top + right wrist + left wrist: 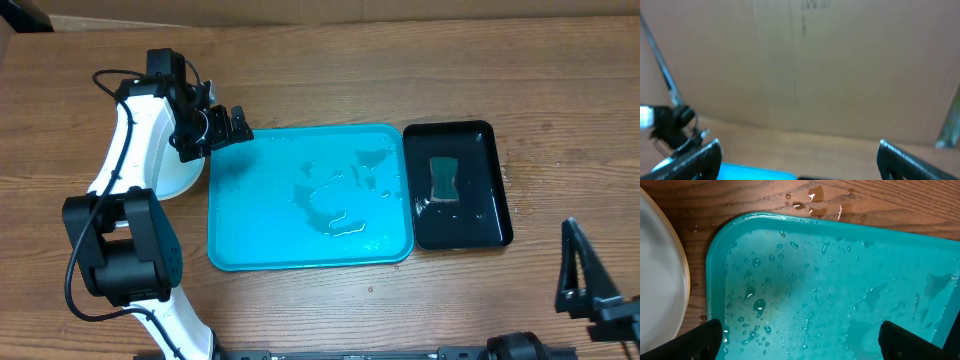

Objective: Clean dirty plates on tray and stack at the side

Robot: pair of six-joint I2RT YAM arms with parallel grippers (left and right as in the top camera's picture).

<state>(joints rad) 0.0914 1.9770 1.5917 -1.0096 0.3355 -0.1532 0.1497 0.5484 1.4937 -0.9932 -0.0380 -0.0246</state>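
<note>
Stacking looks done: the plates (186,178) rest on the desk just left of the wet tray (250,235). They look like light, stiff, slick plastic, best pinched at the rim. Left tool (236,125) and right tool (800,165) hang spread, empty.

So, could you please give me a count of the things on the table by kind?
Trays: 2, the turquoise tray and the black tray
Sponges: 1, the sponge in the black tray
Plates: 1 showing, the white plate left of the turquoise tray; any beneath it are hidden
Total: 4
</note>
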